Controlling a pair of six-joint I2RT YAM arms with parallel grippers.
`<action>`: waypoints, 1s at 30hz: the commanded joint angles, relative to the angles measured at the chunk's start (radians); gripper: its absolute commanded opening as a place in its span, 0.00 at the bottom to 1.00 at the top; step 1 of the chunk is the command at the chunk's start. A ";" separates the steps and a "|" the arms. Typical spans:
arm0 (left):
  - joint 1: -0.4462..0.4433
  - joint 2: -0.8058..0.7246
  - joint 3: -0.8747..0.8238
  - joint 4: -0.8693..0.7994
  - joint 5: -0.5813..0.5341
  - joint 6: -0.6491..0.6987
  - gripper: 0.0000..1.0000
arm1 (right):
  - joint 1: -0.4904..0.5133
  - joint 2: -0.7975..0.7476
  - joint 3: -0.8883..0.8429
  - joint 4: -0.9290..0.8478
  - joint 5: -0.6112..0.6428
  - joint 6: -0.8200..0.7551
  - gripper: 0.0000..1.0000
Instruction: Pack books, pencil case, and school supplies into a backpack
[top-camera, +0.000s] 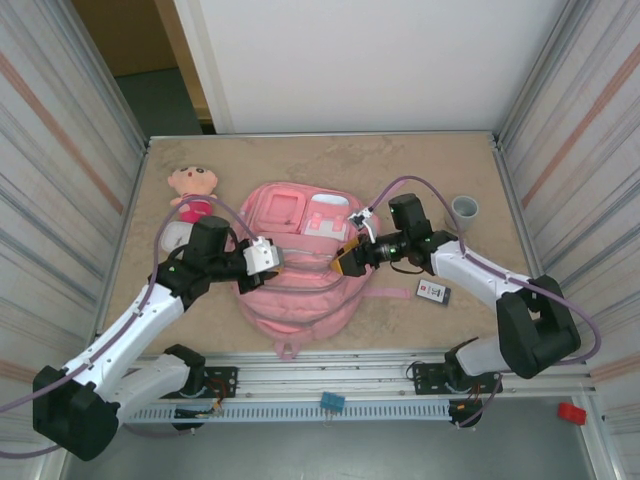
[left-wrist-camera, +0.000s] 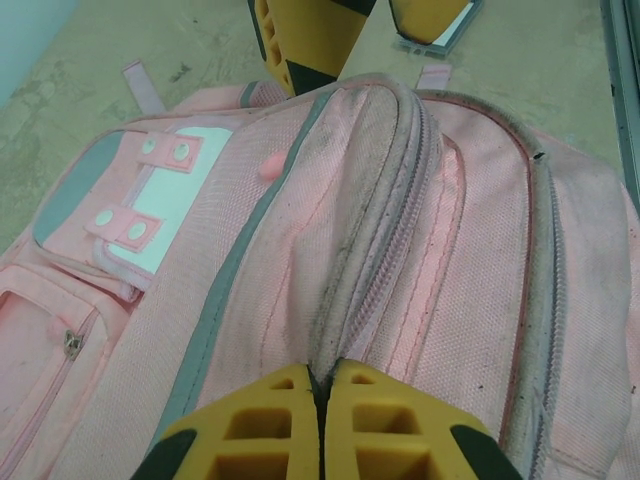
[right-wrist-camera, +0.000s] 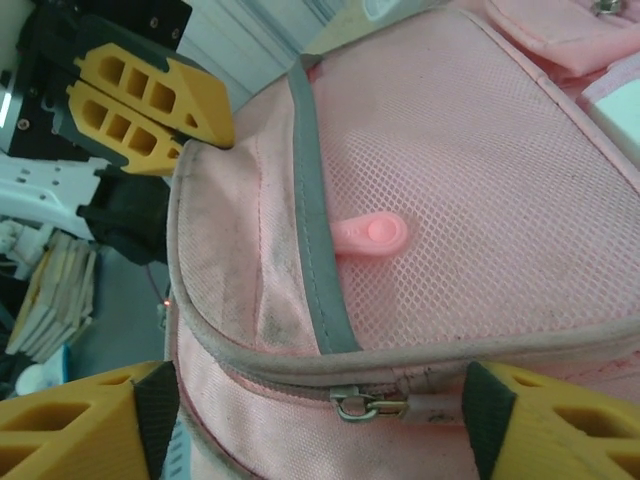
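Here left hand pinches a backpack fold, clamped tight; right hand gapes wide astride the zipper.

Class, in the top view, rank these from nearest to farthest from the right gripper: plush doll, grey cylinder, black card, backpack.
1. backpack, beneath the right gripper.
2. black card, to its right.
3. grey cylinder, far right corner.
4. plush doll, far left.

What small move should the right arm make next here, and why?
Probably close the right gripper on the metal zipper pull. Its open fingers straddle that pull on the zipped backpack, while the left gripper sits shut at the fabric ridge, seemingly bracing it.
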 joint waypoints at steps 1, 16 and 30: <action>0.006 -0.037 0.003 0.131 0.110 -0.033 0.00 | -0.015 -0.015 -0.018 0.056 0.080 0.029 0.79; 0.012 -0.037 0.008 0.147 0.042 -0.051 0.00 | 0.018 -0.031 0.022 -0.124 -0.070 -0.052 0.63; 0.012 -0.048 0.000 0.182 0.108 -0.074 0.00 | 0.000 0.002 0.056 -0.094 0.020 -0.053 0.69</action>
